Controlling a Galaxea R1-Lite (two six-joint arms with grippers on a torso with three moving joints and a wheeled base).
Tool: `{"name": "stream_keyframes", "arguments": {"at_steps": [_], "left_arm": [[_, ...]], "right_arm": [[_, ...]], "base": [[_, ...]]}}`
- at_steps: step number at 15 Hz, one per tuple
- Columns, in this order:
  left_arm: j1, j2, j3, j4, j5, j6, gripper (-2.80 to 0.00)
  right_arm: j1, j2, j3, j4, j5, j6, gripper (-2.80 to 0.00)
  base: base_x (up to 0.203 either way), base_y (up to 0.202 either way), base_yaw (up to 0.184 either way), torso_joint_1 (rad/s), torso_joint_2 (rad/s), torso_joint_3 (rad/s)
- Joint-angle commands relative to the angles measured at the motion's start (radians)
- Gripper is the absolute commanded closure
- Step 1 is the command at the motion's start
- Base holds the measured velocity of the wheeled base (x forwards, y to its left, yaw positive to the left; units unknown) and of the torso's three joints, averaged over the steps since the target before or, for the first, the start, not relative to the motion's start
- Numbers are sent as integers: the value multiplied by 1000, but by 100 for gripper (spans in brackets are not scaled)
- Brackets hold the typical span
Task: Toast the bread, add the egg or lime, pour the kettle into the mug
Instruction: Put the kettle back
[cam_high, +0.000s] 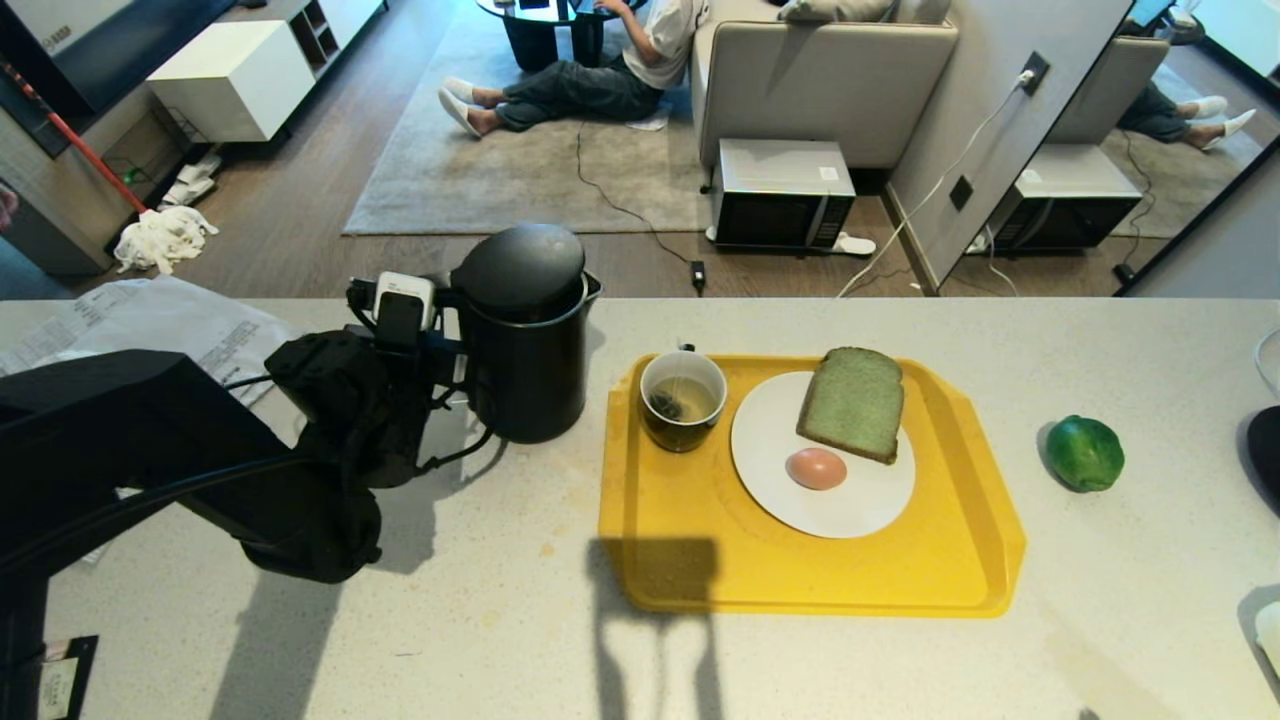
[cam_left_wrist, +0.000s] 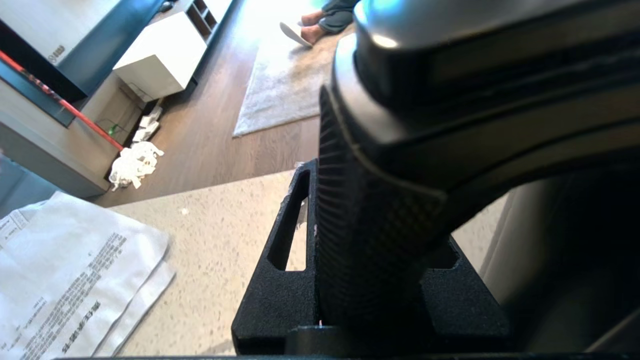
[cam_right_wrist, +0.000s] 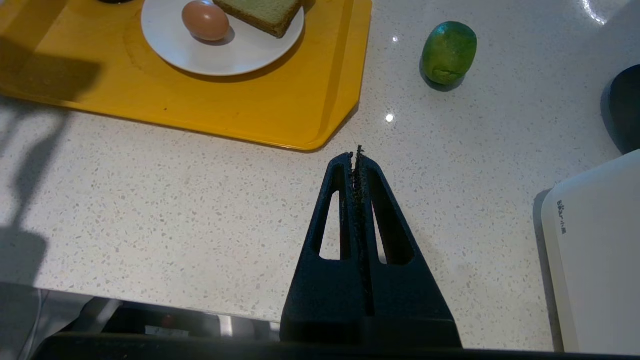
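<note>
The left gripper (cam_left_wrist: 370, 280) has its black fingers closed round the handle of the tall black kettle (cam_high: 525, 335), which hangs just above the pale speckled worktop (cam_high: 400, 640) near its far edge, just beside the yellow plastic tray (cam_high: 800, 570). On the tray, the dark mug (cam_high: 683, 400) sits beside a white plate (cam_high: 850, 510) holding the green bread slice (cam_high: 853, 403) and brown egg (cam_high: 816, 468). The shiny green lime (cam_high: 1085, 453) lies near the tray's right edge, and the right gripper (cam_right_wrist: 358, 155) hangs pinched shut and empty over the worktop's near edge.

My left arm (cam_high: 320, 450) is black-shrouded with loose cables; my right gripper (cam_right_wrist: 358, 165) has slotted, rough-textured black triangular fingers.
</note>
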Motion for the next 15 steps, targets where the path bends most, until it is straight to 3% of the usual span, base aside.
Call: {"name": "stream_keyframes", "arguments": {"at_steps": [1,15], "left_arm": [[0,2,21,-2,3,6,0],[11,-14,137,-2,0,-2,0]], "right_arm": [[0,0,2,0,0,-1,0],[0,0,2,0,0,-1,0]], "base": [[0,0,0,0,0,0],[0,0,0,0,0,0]]}}
